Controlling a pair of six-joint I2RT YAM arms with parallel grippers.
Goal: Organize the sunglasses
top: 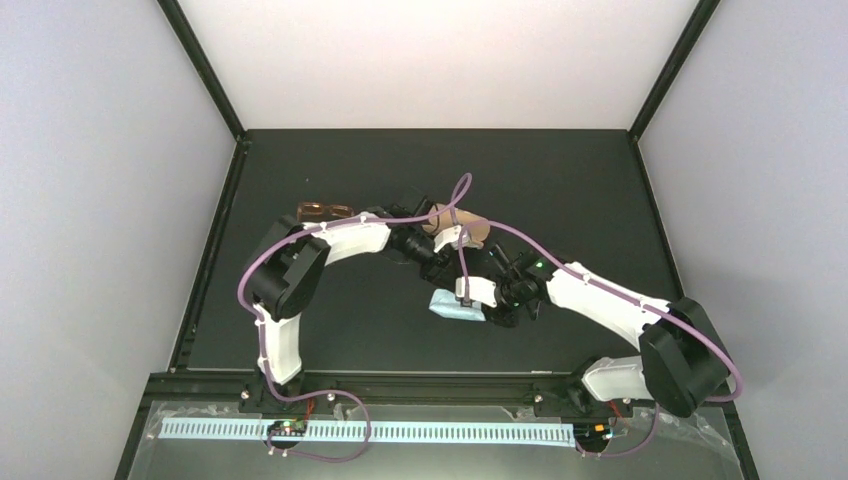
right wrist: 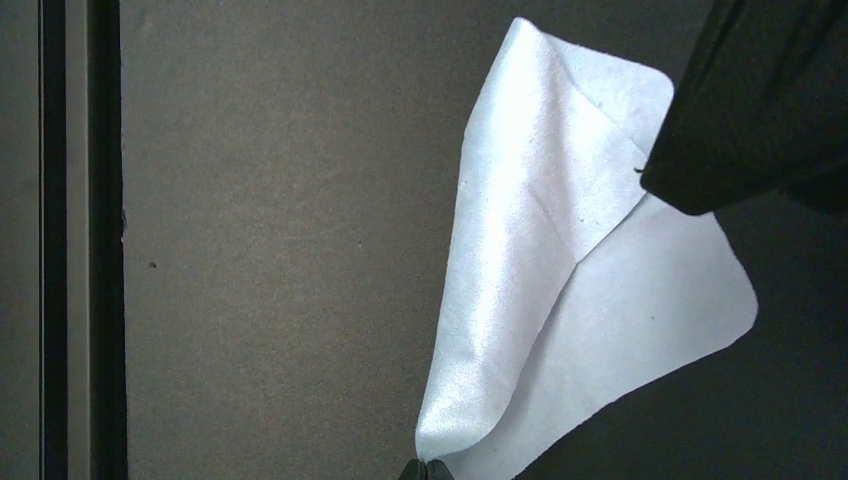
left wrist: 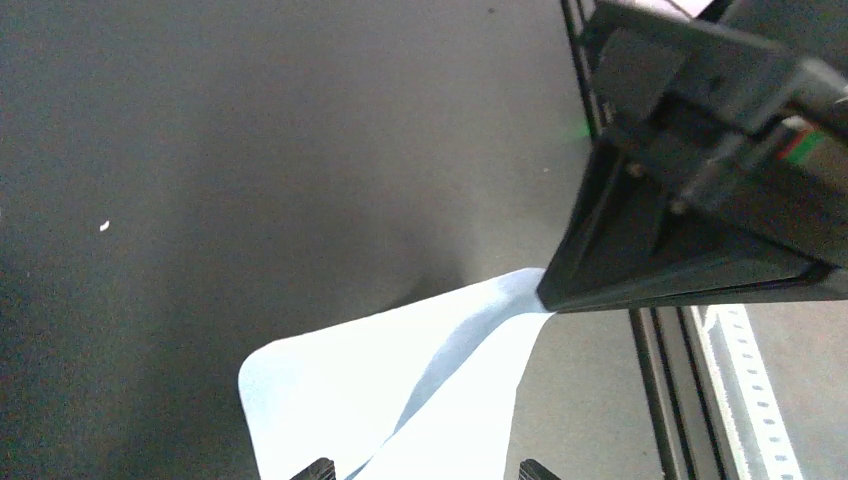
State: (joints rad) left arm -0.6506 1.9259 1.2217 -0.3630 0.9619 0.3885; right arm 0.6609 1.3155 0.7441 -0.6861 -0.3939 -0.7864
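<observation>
The cloth (right wrist: pixel 560 300) sits pinched in right jaws; left jaws gape around it.

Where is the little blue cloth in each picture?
Top external: the small light-blue cloth lies mid-table, between the two arms' tips.
Left wrist: bottom centre, one corner reaching up to the right.
Right wrist: right of centre, folded over itself.
Shared landmark: the right gripper, shut on one cloth corner: mid-right in the left wrist view, bottom centre in its own, just right of the cloth from above.
</observation>
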